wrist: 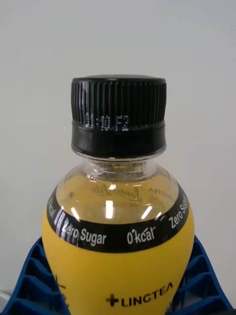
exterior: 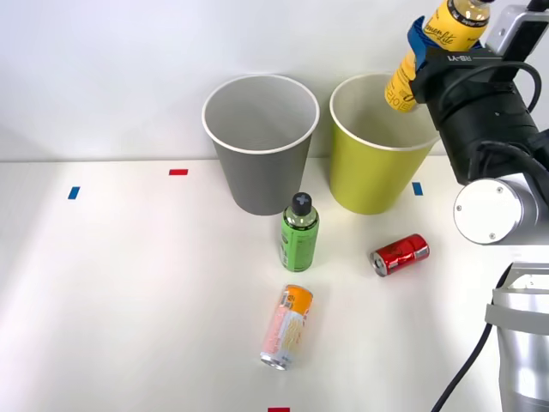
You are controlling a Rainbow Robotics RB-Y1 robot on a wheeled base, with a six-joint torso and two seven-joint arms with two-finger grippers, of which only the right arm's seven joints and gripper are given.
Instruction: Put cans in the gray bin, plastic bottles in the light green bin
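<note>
ribbed blue fingers [exterior: 418, 43] around stubby yellow-labelled bottle [exterior: 433, 51]

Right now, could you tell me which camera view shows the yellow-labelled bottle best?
The right wrist view: the yellow-labelled bottle shows its black cap and label text close up. The front view shows the bottle held tilted above the light green bin.

I'm seeing white surface [exterior: 129, 292] bearing gray bin [exterior: 261, 146], light green bin [exterior: 377, 154], upright green-labelled bottle [exterior: 299, 233], red can [exterior: 400, 255] and slim can [exterior: 286, 327] lying sideways, tape marks [exterior: 178, 172].
</note>
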